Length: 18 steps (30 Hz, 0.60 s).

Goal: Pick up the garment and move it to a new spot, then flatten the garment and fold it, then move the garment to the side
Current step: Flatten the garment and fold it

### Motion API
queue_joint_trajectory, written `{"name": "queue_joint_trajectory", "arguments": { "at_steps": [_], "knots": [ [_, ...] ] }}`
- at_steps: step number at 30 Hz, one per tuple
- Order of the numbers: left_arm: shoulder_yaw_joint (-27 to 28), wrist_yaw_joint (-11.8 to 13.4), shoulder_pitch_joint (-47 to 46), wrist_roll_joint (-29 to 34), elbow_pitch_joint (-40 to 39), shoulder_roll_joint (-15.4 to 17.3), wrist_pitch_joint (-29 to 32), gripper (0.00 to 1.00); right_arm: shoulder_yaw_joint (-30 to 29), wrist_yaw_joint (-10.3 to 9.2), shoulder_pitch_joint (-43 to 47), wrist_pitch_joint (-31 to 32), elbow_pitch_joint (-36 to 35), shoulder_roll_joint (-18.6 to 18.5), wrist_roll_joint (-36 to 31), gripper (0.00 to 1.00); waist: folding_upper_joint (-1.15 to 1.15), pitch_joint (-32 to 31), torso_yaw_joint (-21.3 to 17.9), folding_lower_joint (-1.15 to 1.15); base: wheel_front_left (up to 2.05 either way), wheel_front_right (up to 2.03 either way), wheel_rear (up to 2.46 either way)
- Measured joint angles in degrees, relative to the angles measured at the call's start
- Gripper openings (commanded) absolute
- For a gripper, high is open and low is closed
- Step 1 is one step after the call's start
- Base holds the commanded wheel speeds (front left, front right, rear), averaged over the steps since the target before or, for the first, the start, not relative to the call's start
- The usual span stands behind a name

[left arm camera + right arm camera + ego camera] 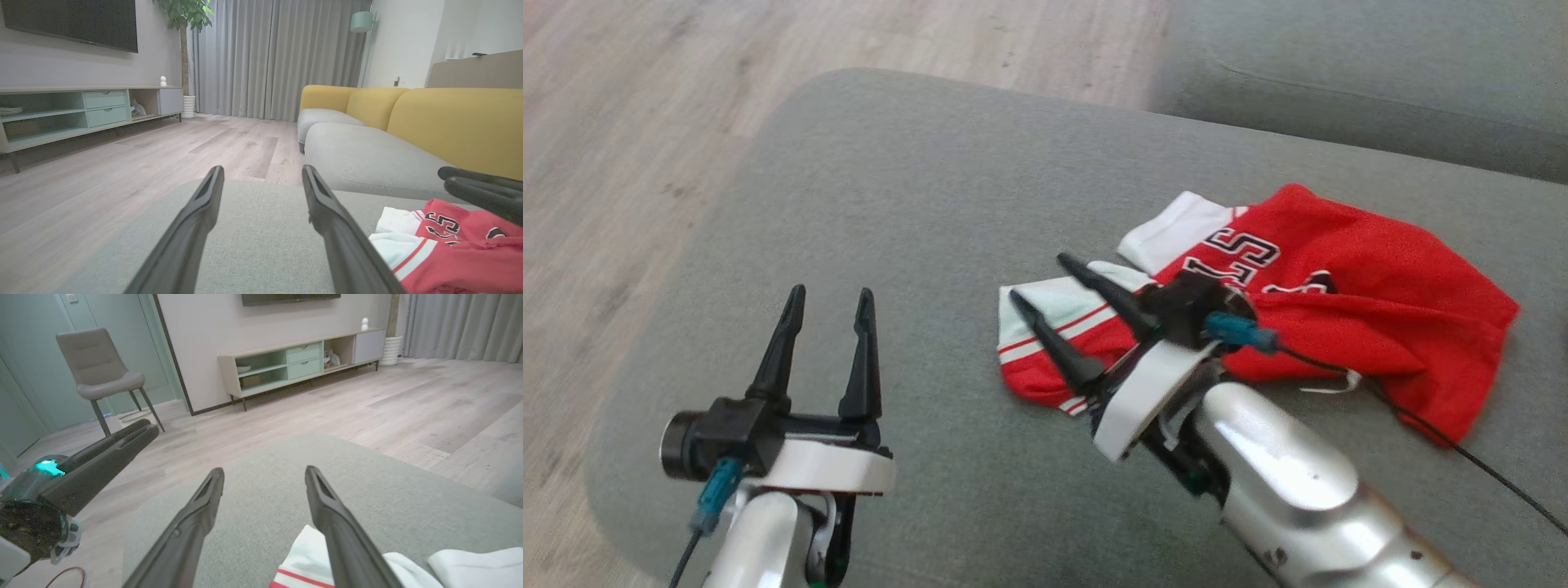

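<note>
- The red basketball jersey (1372, 286) lies crumpled on the grey sofa seat (931, 180), toward its right edge and well in from the rounded far-left corner. A white-and-red striped hem is turned toward the seat's middle, and black-and-white numerals show on a fold.
- The right gripper (1037, 278) sits over the jersey's left, striped end. Its two dark fingers are spread apart and point up and left, holding nothing.
- In the right wrist view the right gripper (264, 473) has mostly grey fabric between its fingers, with the jersey's striped edge low in the gap. The jersey's white cloth (306, 555) lies under and beside the right-hand finger; I cannot tell whether they touch.
- The left gripper (832, 294) hangs over the seat's near-left part, well apart from the jersey. Its fingers are spread wide and hold nothing.
- From the left wrist view the left gripper (263, 173) points across the seat's far edge to the wooden floor (122, 163), with the jersey (449, 261) low on the right.
</note>
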Motion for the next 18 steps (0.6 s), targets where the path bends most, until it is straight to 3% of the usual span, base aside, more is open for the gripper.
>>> {"name": "queue_joint_trajectory", "arguments": {
  "at_steps": [4,9,13,18],
  "knots": [
    [0.29,0.03,0.00,-0.02,-0.66,0.00,0.00,1.00,-7.40,0.00,0.35,-3.22,0.71,0.09,-3.09,1.00,0.00,-0.18,-2.52,0.00,0.00,0.00,0.00],
    [0.80,0.43,0.02,-0.25,-1.13,-0.03,0.00,1.00,-24.17,0.00,2.36,-5.19,2.85,-0.14,-12.90,1.00,0.00,-0.52,-6.19,0.00,0.00,0.00,0.00],
    [0.96,0.43,0.12,-0.26,-1.29,-0.15,0.00,1.00,-36.74,0.00,8.40,-6.14,1.71,-1.35,-18.97,1.00,0.00,-0.73,-8.90,0.00,0.00,0.00,0.00],
    [1.01,0.40,1.12,-0.87,-1.30,-0.78,0.00,1.00,-46.68,0.00,17.23,-6.19,-2.47,-1.23,-22.80,1.00,0.00,-0.82,-11.41,0.00,0.00,0.00,0.00]
  ]
}}
